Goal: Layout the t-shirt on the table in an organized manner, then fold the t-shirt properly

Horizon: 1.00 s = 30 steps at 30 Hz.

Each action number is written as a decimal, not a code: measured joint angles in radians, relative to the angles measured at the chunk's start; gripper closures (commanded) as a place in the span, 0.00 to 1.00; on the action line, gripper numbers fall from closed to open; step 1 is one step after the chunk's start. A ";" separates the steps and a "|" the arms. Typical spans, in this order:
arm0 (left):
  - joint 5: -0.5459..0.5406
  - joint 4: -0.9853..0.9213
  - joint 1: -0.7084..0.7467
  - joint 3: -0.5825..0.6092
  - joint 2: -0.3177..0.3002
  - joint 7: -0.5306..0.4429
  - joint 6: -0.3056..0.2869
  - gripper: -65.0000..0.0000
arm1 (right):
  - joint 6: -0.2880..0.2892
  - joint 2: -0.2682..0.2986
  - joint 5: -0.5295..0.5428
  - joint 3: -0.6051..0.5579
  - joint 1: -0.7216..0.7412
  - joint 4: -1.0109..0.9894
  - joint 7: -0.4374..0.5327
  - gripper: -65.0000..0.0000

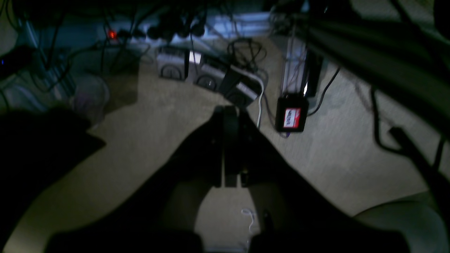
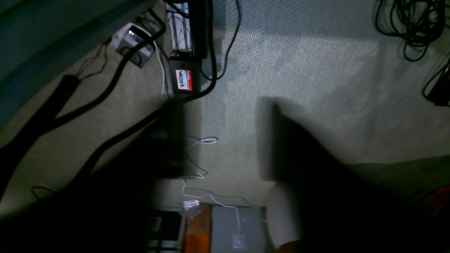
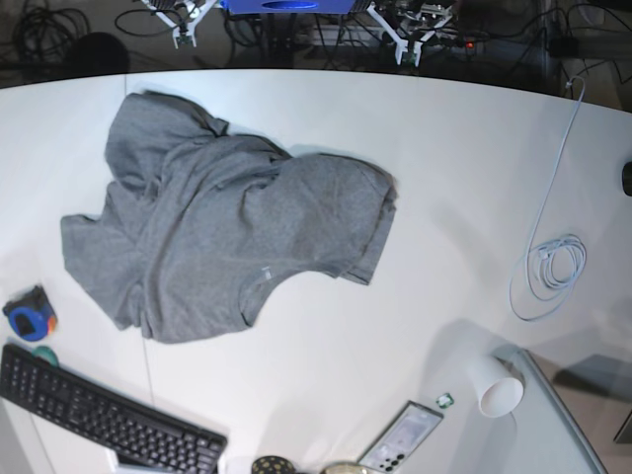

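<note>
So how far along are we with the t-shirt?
Barely started. Done: nothing visible. The t-shirt lies crumpled on the table, its body bunched and creased. In hand: nothing. Both arms show at the top edge of the base view, and both wrist cameras look down at the floor, with the left tool shut and the right tool holding nothing. Left: spreading it flat, then every fold.

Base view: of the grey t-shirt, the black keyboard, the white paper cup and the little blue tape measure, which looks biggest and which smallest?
Largest to smallest, as they look in the base view:
1. t-shirt
2. keyboard, partly cut off by the frame edge
3. paper cup
4. tape measure
The cup and the tape measure look close in size, so their order is unsure.
</note>
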 measured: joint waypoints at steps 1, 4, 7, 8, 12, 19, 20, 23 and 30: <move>0.000 -0.003 0.002 0.000 0.001 0.005 0.002 0.99 | 0.000 0.000 0.006 0.000 0.000 0.000 0.000 1.00; 0.000 -0.004 0.005 0.000 0.004 0.007 0.000 0.89 | 0.000 0.002 0.004 0.000 0.000 0.000 -0.001 0.85; 0.000 -0.003 -0.002 0.000 0.003 0.003 0.000 0.62 | 0.000 0.004 0.004 0.000 0.000 0.000 0.000 0.85; 0.001 -0.004 -0.003 0.000 0.003 0.003 0.000 0.52 | 0.000 0.005 0.004 0.000 0.000 0.000 -0.001 0.85; 0.000 -0.004 0.001 0.000 0.004 0.003 0.000 0.38 | 0.000 0.008 0.004 0.000 0.000 0.000 0.000 0.85; -0.003 -0.001 0.000 -0.001 0.003 0.003 0.000 0.89 | 0.000 0.016 0.004 0.000 0.000 0.000 0.000 0.85; 0.000 -0.002 0.000 -0.001 0.003 0.003 0.000 1.00 | 0.000 0.016 0.004 0.000 0.000 0.000 0.000 0.85; 0.000 -0.002 0.000 -0.001 0.003 0.003 0.000 1.00 | 0.000 0.014 0.004 0.000 0.000 0.000 0.000 0.85; 0.000 -0.004 0.001 -0.001 0.003 0.003 0.000 1.00 | 0.000 0.014 0.004 0.000 0.000 0.000 0.000 0.90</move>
